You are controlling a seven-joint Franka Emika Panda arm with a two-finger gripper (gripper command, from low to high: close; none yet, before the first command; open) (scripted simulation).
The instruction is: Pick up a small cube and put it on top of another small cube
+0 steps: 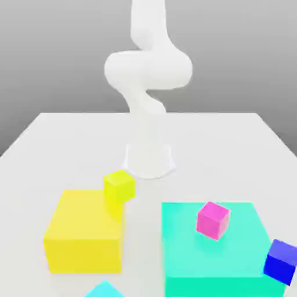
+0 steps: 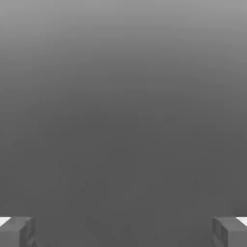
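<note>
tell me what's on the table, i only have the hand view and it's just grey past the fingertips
Observer: In the exterior view a small yellow cube sits against the top back corner of a large yellow block.
Operator: any other small ones
Observer: A small magenta cube rests on top of a large teal block, tilted a little.
Operator: that all
Observer: A small blue cube sits at the teal block's edge toward the exterior view's right.
Operator: is the arm near any of them
Observer: No. The white arm rises from its base behind the blocks, and nothing lies between the open gripper.
</note>
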